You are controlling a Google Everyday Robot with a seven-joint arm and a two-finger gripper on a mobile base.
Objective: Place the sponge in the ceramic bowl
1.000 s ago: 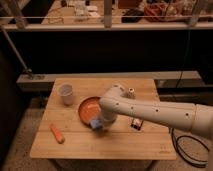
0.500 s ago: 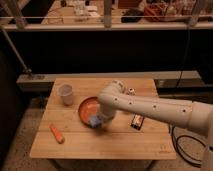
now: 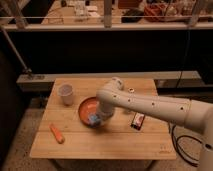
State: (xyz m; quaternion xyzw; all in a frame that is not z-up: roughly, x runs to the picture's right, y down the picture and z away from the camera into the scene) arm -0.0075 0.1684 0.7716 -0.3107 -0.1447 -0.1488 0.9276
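Wooden table [image 3: 110,145] is set in a dim room, with a dark railing [image 3: 105,25] behind it and a black cable [image 3: 182,147] on the floor at the right. One white arm [image 3: 150,104] is reached in from the right, and part of the table's middle is covered by it. The gripper [image 3: 96,116] is held low over the near rim of the ceramic bowl [image 3: 84,106], and the sponge [image 3: 93,119] is pinched at its tip, just above that rim. One white cup [image 3: 65,93] is seen up-left of the gripper, beyond the bowl and apart from it. One orange stick [image 3: 57,133] is laid down-left of the gripper, well apart. One small dark packet [image 3: 138,120] is seen to its right, just past the arm. One tiny object [image 3: 131,90] is seen up-right, too small to be identified. Counted: one bowl, one sponge, one cup, one stick.
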